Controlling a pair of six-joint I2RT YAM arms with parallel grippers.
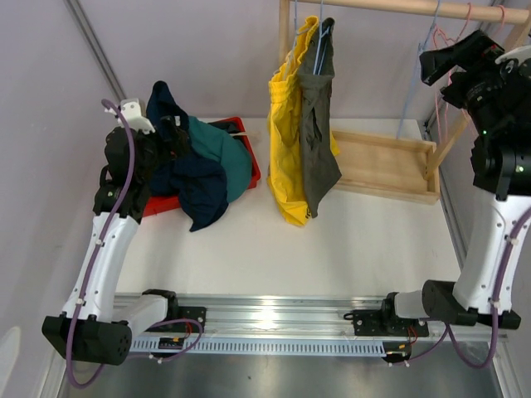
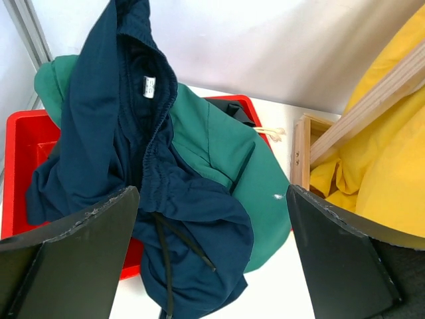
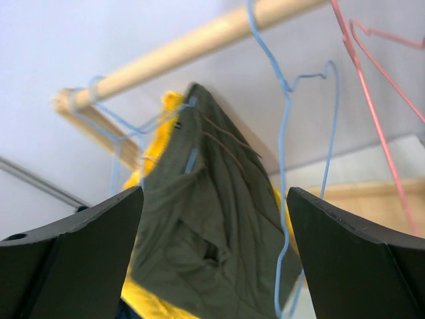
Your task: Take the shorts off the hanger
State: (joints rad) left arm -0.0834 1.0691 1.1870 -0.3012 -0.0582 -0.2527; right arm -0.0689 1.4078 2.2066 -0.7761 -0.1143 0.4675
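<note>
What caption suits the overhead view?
Yellow shorts and olive shorts hang from the rail; navy shorts and teal shorts cover the red bin.

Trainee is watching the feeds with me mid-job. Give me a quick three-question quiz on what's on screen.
1. How many shorts hang on the rail? A one, B two, C four.
2. True or false: the right hand grips the olive shorts.
3. Fill in: on the red bin, the navy shorts lie over the ____ shorts.
Key: 1 B, the yellow shorts and the olive shorts. 2 False: it is open and apart from them. 3 teal shorts.
</note>
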